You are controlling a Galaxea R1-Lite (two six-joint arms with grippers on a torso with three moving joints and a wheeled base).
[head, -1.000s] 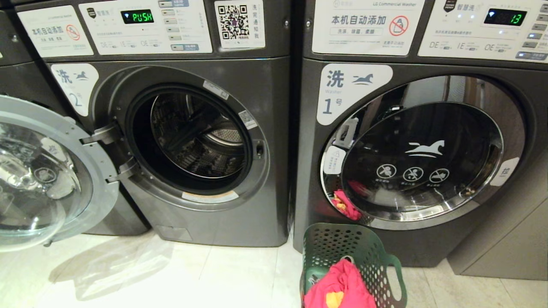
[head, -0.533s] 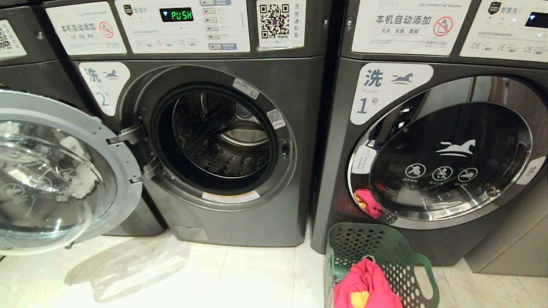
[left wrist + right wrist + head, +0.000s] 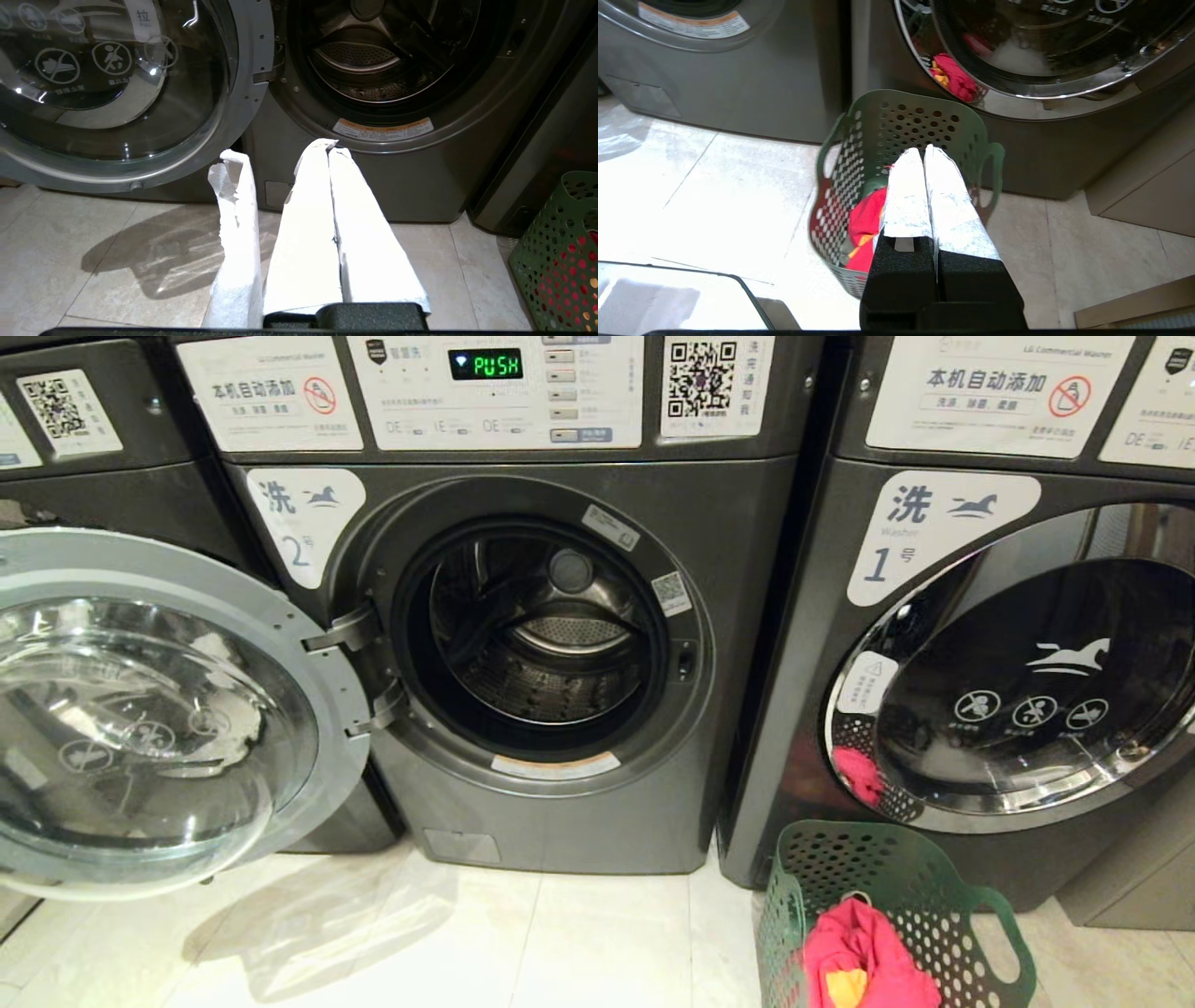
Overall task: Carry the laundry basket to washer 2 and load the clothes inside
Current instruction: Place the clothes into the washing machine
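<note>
The dark green laundry basket point(image 3: 873, 868) stands on the floor in front of washer 1, at the lower right of the head view. The pink-red clothes point(image 3: 859, 943), with a yellow piece among them, lie inside it. Washer 2 point(image 3: 747, 569) stands to the left of the basket, its round door point(image 3: 159, 709) swung wide open and its drum bare. My left gripper point(image 3: 329, 148) is shut on nothing and faces washer 2's front. My right gripper point(image 3: 923, 150) is shut and empty, held above the basket point(image 3: 920, 119) and the clothes point(image 3: 866, 219). Neither arm shows in the head view.
Washer 1 point(image 3: 943, 513) stands at the right with its door closed; the glass mirrors the clothes. Another grey washer point(image 3: 84, 476) stands behind the open door at the left. A beige panel point(image 3: 1134, 186) lies right of washer 1. Pale floor tiles point(image 3: 560, 943) spread before washer 2.
The whole head view has shifted: washers and basket now sit further right in the picture, so the camera has moved leftward. Both grippers stay shut; the basket has not been touched.
</note>
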